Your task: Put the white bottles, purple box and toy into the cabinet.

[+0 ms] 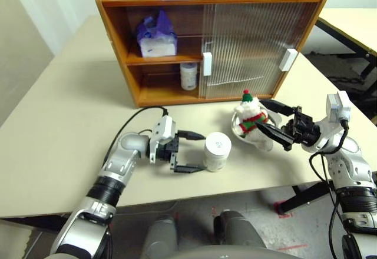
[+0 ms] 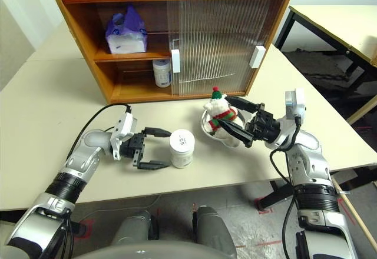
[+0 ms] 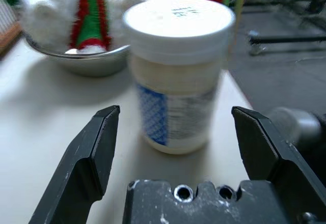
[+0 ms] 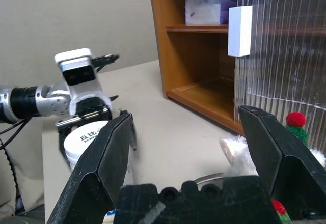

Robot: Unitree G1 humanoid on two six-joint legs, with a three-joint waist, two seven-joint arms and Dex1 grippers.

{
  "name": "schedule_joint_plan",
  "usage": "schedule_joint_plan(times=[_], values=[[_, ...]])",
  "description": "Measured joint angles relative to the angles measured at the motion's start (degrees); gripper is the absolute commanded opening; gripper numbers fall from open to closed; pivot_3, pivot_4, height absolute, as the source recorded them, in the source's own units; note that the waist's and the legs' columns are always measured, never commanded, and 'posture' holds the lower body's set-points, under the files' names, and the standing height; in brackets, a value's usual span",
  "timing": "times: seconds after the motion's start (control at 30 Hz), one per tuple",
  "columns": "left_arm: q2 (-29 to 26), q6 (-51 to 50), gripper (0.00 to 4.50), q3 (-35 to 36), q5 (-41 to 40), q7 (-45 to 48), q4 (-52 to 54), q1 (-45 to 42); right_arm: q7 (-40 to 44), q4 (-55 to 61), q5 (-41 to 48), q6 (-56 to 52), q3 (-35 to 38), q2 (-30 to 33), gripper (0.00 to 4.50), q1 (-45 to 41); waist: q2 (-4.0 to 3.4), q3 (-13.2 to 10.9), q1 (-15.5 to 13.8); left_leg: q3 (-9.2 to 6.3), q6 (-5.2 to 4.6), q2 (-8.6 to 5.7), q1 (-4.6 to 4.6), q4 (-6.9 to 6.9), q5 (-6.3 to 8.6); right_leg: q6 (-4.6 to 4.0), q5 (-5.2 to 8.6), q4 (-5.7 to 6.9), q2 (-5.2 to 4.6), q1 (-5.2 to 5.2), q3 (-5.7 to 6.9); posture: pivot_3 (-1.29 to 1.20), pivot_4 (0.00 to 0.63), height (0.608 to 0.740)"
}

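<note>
Flanking bottle [image 1: 217,151] on table [image 1: 59,129], left gripper [image 1: 189,151] jaws wide, no grip | head: right gripper [image 1: 272,120] spread around toy [image 1: 251,116] in bowl [image 1: 240,130]; box [image 1: 156,36], second bottle [image 1: 188,75] in cabinet [image 1: 118,35] | left wrist: bottle between fingers [image 3: 86,158], untouched | right wrist: toy just past agape jaws.

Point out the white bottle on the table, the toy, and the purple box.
white bottle on the table [image 1: 217,151]: left eye view, on its side wall below the cap.
toy [image 1: 251,118]: left eye view, on its striped scarf.
purple box [image 1: 156,41]: left eye view, on the pack's front face.
</note>
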State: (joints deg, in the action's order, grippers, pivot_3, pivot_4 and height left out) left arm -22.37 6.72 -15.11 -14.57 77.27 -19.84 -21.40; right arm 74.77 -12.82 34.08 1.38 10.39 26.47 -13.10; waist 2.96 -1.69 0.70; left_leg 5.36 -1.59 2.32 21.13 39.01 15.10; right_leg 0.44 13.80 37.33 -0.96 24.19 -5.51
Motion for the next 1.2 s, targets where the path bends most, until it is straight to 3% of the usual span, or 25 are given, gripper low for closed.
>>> schedule_joint_plan(times=[0.43, 0.53, 0.63, 1.0, 1.2], values=[[2.7, -0.3, 4.47, -3.8, 3.5, -0.1, -4.6, -1.2, -0.5, 0.0, 0.0, 0.0, 0.0, 0.1, 4.50, 0.0, 0.00, 0.0, 0.0, -0.01, -0.01, -0.01, 0.02, 0.00, 0.00, 0.02, 0.02, -0.01, -0.01, 0.01, 0.00, 0.05, 0.000, 0.740], [4.2, 0.1, 3.88, -4.1, 4.2, -0.4, -8.3, -2.8, -0.7, 0.1, 0.0, 0.0, 0.0, 0.1, 4.50, 0.1, 0.00, 0.0, 0.0, -0.01, -0.01, -0.05, 0.02, 0.00, 0.00, 0.03, 0.02, 0.00, 0.00, 0.01, 0.01, 0.04, 0.000, 0.740], [5.7, 0.0, 3.01, -4.0, 4.7, -1.1, -9.8, -4.0, -0.8, 0.1, 0.0, 0.0, 0.0, 0.1, 4.50, 0.1, 0.00, 0.0, 0.0, -0.02, -0.01, -0.12, 0.02, 0.00, 0.00, 0.03, 0.01, -0.01, 0.00, 0.01, -0.01, 0.04, 0.000, 0.740], [3.7, -1.0, 3.00, -2.5, 3.8, -1.7, -7.6, -2.2, -0.6, -0.8, -0.2, 0.3, 0.0, 0.2, 4.50, -1.4, -0.02, 0.0, 1.3, -0.02, -0.01, 0.02, 0.02, 0.00, 0.00, 0.03, 0.01, 0.03, 0.04, 0.00, -0.02, 0.07, 0.000, 0.740], [0.6, -2.2, 3.00, 5.6, 1.4, -6.1, -7.6, -1.6, 0.2, -2.1, -0.3, 0.7, -0.1, 0.2, 4.50, -2.0, -0.02, 0.0, 1.2, -0.03, -0.01, 0.08, -0.02, 0.00, -0.01, 0.02, 0.00, 0.06, 0.03, 0.02, 0.03, 0.08, 0.000, 0.740]])
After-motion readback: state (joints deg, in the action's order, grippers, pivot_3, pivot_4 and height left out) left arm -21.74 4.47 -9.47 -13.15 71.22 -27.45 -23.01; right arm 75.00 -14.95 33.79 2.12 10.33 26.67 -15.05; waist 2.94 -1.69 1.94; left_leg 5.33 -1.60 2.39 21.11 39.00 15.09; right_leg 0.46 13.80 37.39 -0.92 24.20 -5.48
